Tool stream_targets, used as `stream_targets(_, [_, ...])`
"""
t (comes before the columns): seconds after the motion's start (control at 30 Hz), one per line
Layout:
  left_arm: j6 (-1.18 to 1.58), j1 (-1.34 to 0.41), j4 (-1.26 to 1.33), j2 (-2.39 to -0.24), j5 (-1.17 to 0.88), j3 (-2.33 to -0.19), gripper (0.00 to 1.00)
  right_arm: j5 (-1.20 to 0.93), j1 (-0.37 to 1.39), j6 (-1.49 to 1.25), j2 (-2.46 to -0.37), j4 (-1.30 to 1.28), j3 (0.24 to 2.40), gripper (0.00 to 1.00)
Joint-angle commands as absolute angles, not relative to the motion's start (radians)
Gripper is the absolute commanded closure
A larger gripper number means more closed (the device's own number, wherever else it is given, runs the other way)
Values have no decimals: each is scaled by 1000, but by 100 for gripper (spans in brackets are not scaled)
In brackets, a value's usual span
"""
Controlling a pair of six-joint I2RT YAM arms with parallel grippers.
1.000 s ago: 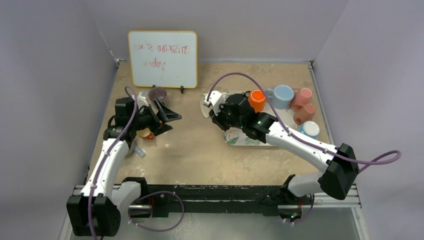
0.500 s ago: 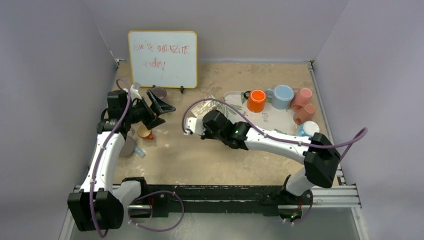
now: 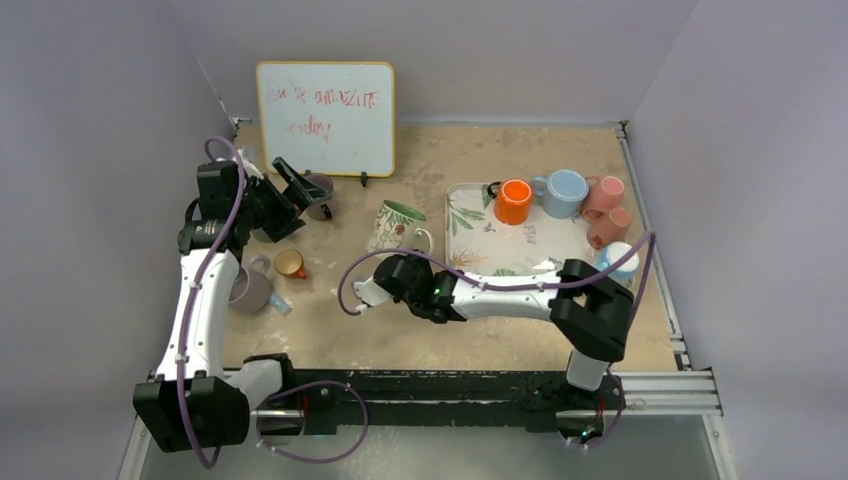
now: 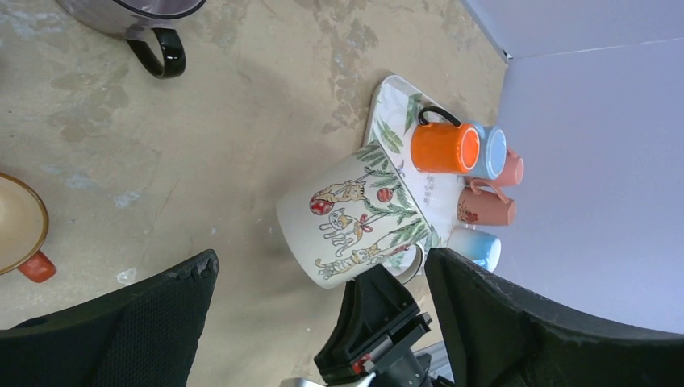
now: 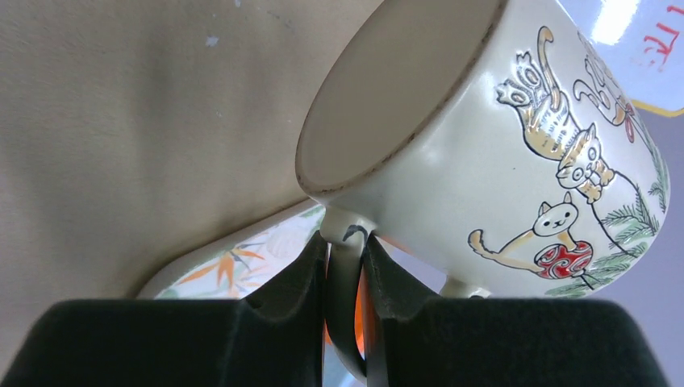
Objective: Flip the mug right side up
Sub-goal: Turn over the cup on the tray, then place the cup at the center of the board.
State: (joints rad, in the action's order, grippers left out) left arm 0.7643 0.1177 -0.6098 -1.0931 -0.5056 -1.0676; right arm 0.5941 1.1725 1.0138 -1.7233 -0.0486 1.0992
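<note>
tan surface (image 3: 470,150) walled in lavender, whiteboard (image 3: 325,115) at the back. your right jaws are clamped on the handle of the cream cat mug (image 3: 397,224). the mug is tilted just left of the leaf-print tray (image 3: 468,225), with its base turned toward the right wrist. whether it touches the surface cannot be told. your left jaws are spread wide and hold nothing, just beside the purple mug (image 3: 319,187) near the whiteboard.

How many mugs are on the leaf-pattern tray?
5. Far edge: orange mug, blue mug, far pink mug. Right side: near pink mug, then pale blue mug. The right arm may hide more.
</note>
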Motion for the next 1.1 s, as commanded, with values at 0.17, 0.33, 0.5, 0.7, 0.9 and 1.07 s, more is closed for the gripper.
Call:
stream_targets(0.17, [702, 130, -617, -1063, -449, -1060, 1, 841, 1193, 1285, -1805, 178, 1118, 100])
stream_targets(0.33, [690, 129, -619, -1045, -431, -1053, 1, 853, 1196, 1335, -1835, 186, 1118, 100])
stream_targets(0.5, [689, 129, -609, -1051, -443, -1038, 0, 871, 1203, 1372, -1872, 201, 1109, 100])
stream_targets(0.7, [680, 129, -603, -1048, -440, -1022, 0, 891, 1230, 1398, -1919, 224, 1094, 100])
stream_targets(0.9, [668, 129, -597, -1043, -431, -1007, 1, 909, 1240, 1393, -1945, 225, 1101, 94])
stream_targets(1.07, [658, 129, -593, -1043, -431, -1002, 0, 905, 1256, 1370, -1948, 200, 1097, 75])
